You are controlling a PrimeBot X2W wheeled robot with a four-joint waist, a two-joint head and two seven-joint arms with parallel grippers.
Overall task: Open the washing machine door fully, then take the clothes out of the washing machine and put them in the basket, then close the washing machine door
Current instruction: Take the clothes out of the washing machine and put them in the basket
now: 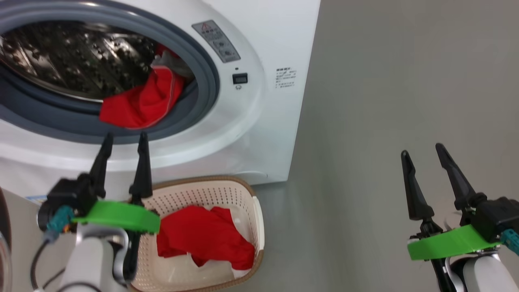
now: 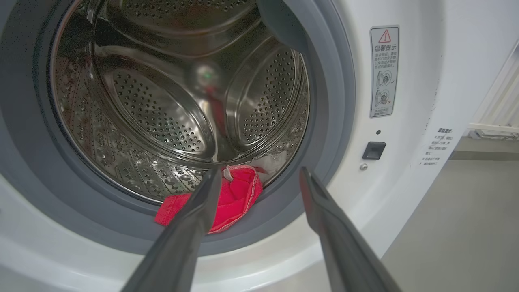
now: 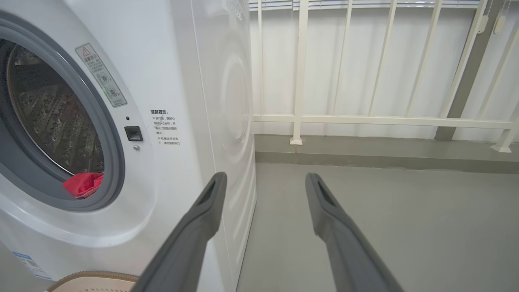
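End effectors left (image 1: 125, 136), right (image 1: 421, 149): agape, empty.

The washing machine (image 1: 259, 134) runs off the upper left of the frame, its drum (image 1: 73, 56) half lost. The basket (image 1: 247, 190) is cut by the bottom edge, its left end behind the left gripper (image 1: 125, 137). Print on the warning label (image 1: 216, 40) is too small to read.

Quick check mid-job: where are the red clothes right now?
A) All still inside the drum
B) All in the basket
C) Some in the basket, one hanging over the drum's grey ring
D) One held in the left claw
C: red clothes lie in the basket, while another red garment hangs over the grey ring of the washing machine.
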